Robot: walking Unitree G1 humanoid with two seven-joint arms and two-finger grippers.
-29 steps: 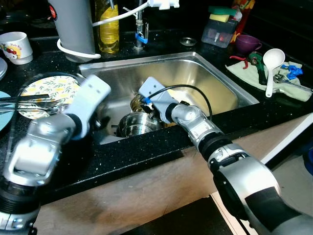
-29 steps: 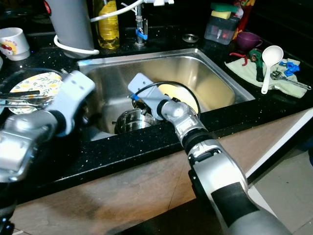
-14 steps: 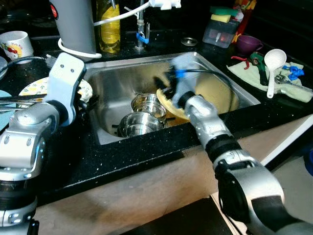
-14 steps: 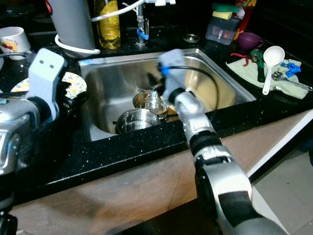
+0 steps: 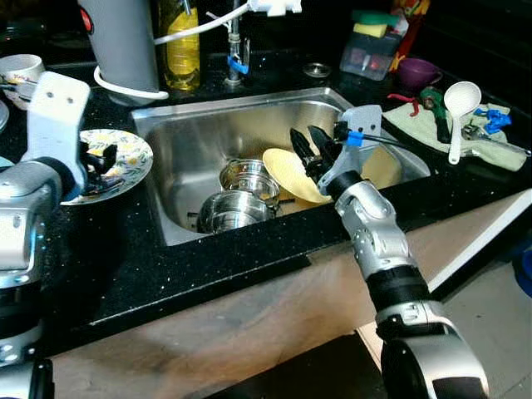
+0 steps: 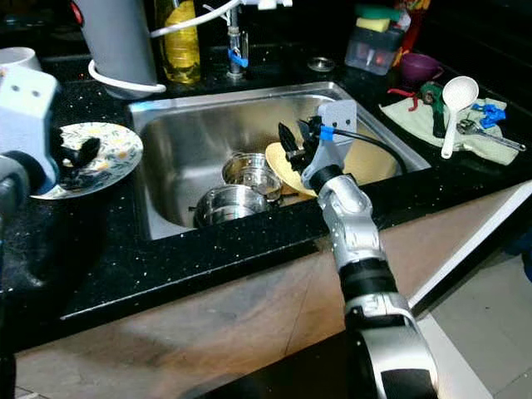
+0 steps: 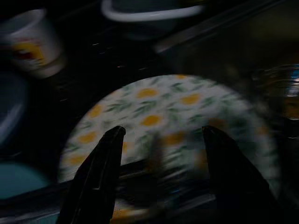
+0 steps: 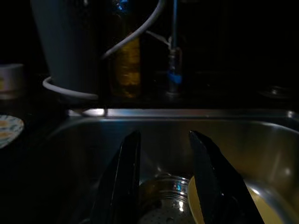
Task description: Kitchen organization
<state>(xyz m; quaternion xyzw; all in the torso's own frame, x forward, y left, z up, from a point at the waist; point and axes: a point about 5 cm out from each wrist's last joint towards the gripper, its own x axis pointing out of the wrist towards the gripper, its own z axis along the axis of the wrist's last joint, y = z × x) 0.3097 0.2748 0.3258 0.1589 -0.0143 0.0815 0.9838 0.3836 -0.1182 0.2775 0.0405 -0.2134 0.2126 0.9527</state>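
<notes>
- Fingers of the right gripper point(image 5: 309, 148) are standing apart with nothing between them, hovering over the sink point(image 5: 208, 125), just above the yellow plate point(image 5: 293, 174).
- Fingers of the left gripper point(image 7: 161, 158) are spreading wide over the floral plate point(image 5: 125, 158); contact cannot be confirmed.
- Floral plate is sitting on the black worktop point(image 5: 125, 266) at the sink's 9 o'clock.
- Yellow plate is leaning inside the sink, at 3 o'clock of two steel bowls point(image 5: 237, 199).
- White ladle point(image 5: 460, 108) is lying on a green cloth point(image 5: 416, 125) at the sink's 3 o'clock.
- Yellow bottle point(image 5: 182, 50) is standing at the sink's 11 o'clock.
</notes>
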